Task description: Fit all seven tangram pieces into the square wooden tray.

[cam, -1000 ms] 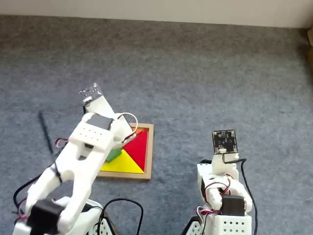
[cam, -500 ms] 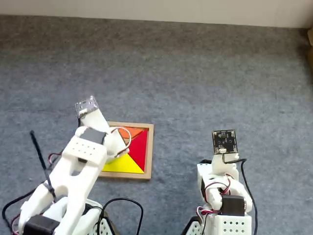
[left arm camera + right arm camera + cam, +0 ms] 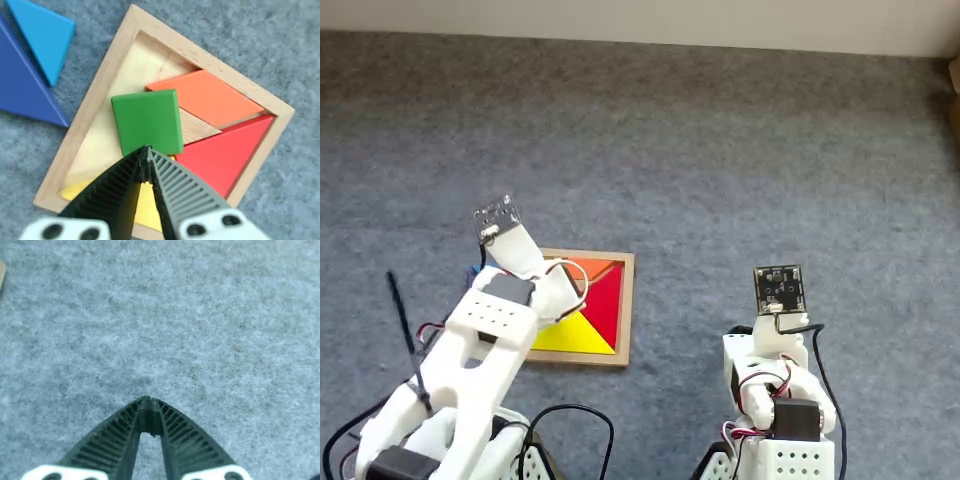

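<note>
High view: left arm (image 3: 490, 320) covers left half of tray (image 3: 628, 300), lower left of frame; arm's base cut by bottom edge. Brown thing (image 3: 955, 85) at right edge cut off, unidentifiable.
Left wrist view: left gripper (image 3: 146, 151) hides most of yellow piece (image 3: 147, 205) and tray's near rim; dark blue triangle (image 3: 20, 80) cut by frame edge.
Right wrist view: wooden sliver (image 3: 1, 272) at edge, too little to identify.

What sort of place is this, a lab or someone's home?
Probably a robotics lab or hobby bench: the left gripper and right gripper hang over a grey felt-covered table, with a square wooden tray part-filled with tangram pieces.
</note>
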